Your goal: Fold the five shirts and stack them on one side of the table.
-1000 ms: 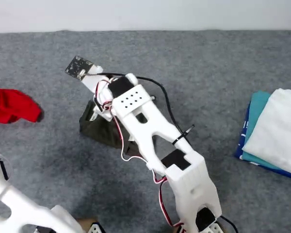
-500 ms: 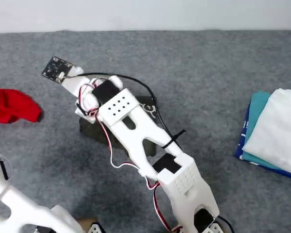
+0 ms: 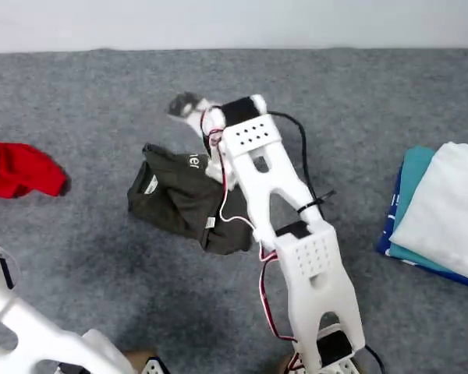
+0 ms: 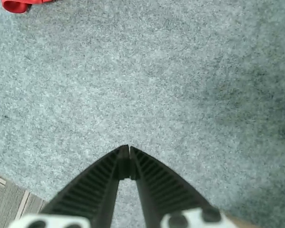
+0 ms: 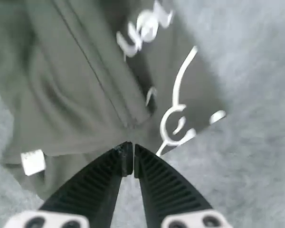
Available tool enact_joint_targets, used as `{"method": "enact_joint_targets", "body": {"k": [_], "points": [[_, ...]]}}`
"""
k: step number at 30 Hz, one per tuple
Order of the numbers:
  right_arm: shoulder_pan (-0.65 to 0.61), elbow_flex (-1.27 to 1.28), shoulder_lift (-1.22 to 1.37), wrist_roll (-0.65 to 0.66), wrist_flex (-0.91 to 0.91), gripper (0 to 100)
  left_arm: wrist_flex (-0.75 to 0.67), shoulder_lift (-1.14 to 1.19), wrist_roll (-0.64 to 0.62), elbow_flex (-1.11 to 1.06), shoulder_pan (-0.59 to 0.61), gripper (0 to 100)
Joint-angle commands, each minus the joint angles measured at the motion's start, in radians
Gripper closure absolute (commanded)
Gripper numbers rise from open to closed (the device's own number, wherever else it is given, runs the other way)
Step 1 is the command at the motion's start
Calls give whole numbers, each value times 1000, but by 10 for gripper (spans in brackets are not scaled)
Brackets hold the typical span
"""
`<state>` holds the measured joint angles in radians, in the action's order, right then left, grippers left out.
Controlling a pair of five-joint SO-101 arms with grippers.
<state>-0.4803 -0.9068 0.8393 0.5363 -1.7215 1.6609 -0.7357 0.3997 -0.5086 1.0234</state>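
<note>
Left pincer (image 4: 128,151): tips together, empty, over bare grey surface (image 4: 180,71). Right pincer (image 5: 128,147): tips together, empty, aimed at dark olive shirt (image 5: 71,90), which lay crumpled mid-surface. White lettering (image 5: 145,26) and a small white tag (image 5: 33,161) showed on it. Red shirt (image 3: 19,169) lay bunched at the left edge, folded stack (image 3: 441,210) at the right edge.

Robotics lab bench, grey felt-covered table (image 3: 359,101), white wall (image 3: 234,23)
</note>
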Motion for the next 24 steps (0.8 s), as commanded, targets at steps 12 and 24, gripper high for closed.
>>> {"method": "enact_joint_targets", "body": {"k": [12, 24], "points": [[-386, -373, 51, 11, -53, 988, -35, -20, -9, -2, 0, 993], [-206, -485, 64, 17, -71, 988, -35, -20, -9, -2, 0, 993]]}}
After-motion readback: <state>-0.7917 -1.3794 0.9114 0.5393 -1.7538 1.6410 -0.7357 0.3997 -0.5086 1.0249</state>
